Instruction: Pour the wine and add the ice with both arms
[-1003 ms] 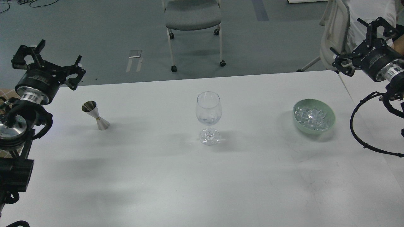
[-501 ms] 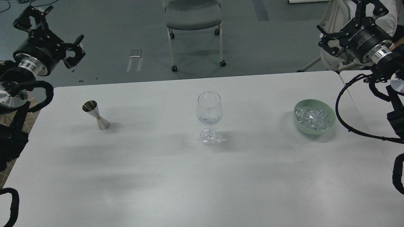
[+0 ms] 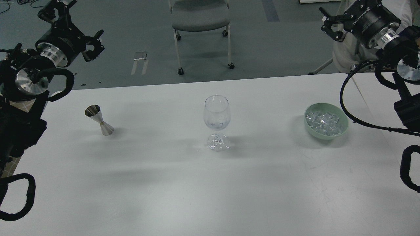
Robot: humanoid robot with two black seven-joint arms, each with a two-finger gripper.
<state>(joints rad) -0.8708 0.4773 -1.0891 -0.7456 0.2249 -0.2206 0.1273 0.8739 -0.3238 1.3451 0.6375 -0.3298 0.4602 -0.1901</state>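
Note:
A clear wine glass (image 3: 216, 113) stands upright at the middle of the white table (image 3: 197, 190). Something glints faintly low in its bowl; I cannot tell whether it is wine. A steel jigger (image 3: 98, 119) stands to its left, its contents not visible. A pale green bowl (image 3: 343, 118) to the right holds several clear ice cubes (image 3: 323, 122). My left gripper (image 3: 76, 26) is open and empty, high beyond the table's far left corner. My right gripper (image 3: 343, 11) is open and empty, high at the far right, one finger cut off by the frame's top.
A grey wheeled chair (image 3: 200, 16) stands on the floor behind the table. A second white table (image 3: 377, 98) adjoins on the right. Someone in white (image 3: 398, 8) sits at the top right. Black cables (image 3: 347, 108) loop from my right arm near the bowl.
Both arms have risen and swung toward the table's far side. The left gripper moved up and right, the right gripper up and left. Glass, jigger and bowl have not moved.

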